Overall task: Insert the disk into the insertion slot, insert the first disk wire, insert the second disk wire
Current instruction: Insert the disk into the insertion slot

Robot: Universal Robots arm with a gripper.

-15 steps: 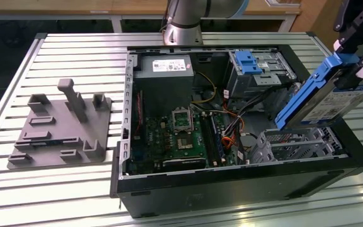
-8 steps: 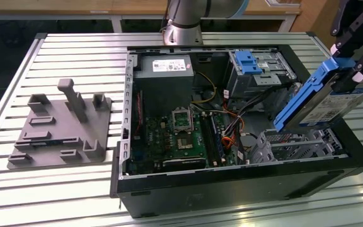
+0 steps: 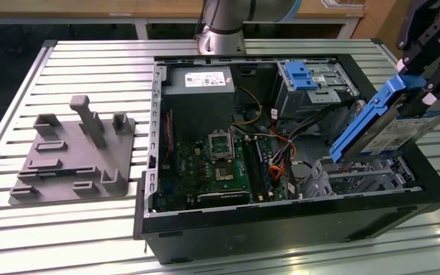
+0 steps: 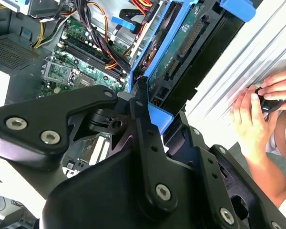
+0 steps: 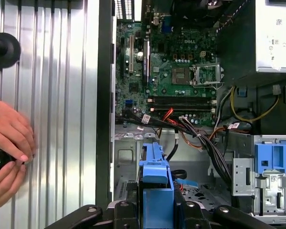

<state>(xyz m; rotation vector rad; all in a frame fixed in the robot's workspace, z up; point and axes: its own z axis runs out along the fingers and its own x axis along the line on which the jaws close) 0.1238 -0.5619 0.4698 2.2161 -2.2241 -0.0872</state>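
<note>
In the exterior view, the end effector [image 3: 417,86] sat at the upper right of the frame, clenched on the upper end of the disk [image 3: 377,130]. The disk hung tilted over the open computer case [image 3: 281,211], with its lower end above the insertion slot [image 3: 357,179] at the case's lower right, apart from it. I judged the first step to be in hand: the disk was carried but not seated, and both wire steps remained undone. The disk's white label carried print too small for me to read.

In the second wrist view, the end effector [image 4: 155,119] gripped the blue carrier, and the disk [image 4: 181,43] showed its green circuit side and connector. A person's hands [image 4: 257,109] rested on the ribbed desk [image 4: 229,81] beside the case.

In the first wrist view, I looked along the disk's blue edge [image 5: 155,176] toward the slot's sheet metal [image 5: 126,160], with the motherboard [image 5: 181,71] beyond. Print on the board I left unread.
</note>
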